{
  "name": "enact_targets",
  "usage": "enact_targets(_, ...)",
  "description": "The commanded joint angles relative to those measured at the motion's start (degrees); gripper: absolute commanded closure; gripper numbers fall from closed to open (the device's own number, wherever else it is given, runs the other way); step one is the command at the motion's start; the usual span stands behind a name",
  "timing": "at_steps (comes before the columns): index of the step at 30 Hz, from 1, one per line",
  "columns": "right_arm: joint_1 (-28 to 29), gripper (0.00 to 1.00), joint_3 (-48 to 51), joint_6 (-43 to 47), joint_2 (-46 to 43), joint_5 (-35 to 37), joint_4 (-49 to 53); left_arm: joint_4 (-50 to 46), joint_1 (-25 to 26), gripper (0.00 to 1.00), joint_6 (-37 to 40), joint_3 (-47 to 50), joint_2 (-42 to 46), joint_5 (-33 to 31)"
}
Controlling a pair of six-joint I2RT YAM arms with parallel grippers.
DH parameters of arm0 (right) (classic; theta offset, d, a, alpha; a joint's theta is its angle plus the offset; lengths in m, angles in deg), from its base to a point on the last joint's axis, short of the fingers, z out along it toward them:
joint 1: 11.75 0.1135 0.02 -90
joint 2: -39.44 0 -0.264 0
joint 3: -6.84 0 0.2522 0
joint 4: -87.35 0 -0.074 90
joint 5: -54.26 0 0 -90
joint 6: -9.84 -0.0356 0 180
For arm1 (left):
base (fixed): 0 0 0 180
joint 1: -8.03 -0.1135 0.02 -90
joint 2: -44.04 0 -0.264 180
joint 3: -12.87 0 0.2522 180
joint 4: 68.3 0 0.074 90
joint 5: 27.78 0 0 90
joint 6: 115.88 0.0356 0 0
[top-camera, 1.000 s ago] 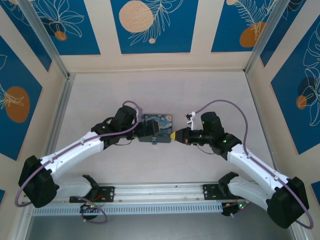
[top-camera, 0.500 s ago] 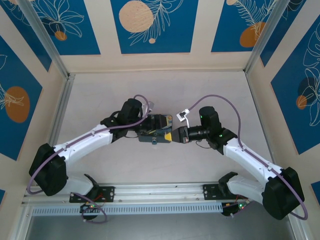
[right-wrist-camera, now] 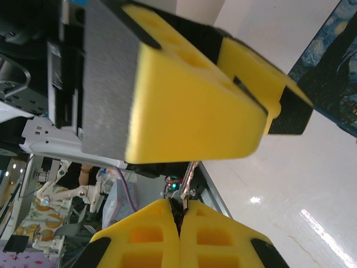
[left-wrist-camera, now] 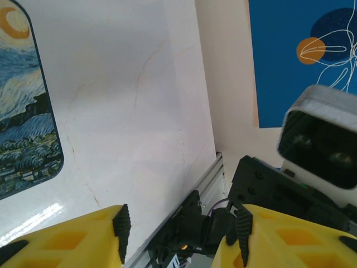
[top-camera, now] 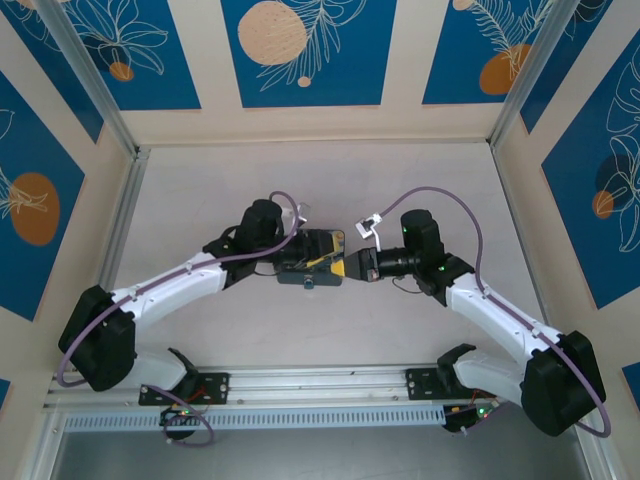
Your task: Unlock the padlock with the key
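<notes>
Right gripper (right-wrist-camera: 179, 207) is pressed together, pinching the key (right-wrist-camera: 188, 174), which projects beyond its tips. Left gripper (left-wrist-camera: 181, 226) is spread, holding nothing. The padlock (top-camera: 308, 283) appears to be at the clasp on the tin's front edge. Clamp the padlock body firmly before aligning the key.

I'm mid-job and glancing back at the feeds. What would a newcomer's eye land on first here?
Most striking are the yellow-fingered left tool and right tool, which meet tip to tip at mid-table by the swirl-painted tin. The right tool is shut on a thin metal sliver, apparently the key. The left tool's fingers stand apart with nothing between them.
</notes>
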Motion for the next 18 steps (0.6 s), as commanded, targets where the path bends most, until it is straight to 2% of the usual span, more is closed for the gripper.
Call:
enact_targets(1, -0.6, 1.0, -0.9, -0.4, 0.5, 0.2, -1.6, 4.1, -0.6, 0.52, -1.7, 1.2, 0.9, 2.1)
enact_targets(18, -1.4, 1.0, -0.8, -1.6, 2.7, 1.1, -4.1, 9.4, -0.4, 0.67, -5.1, 2.4, 1.1, 3.1)
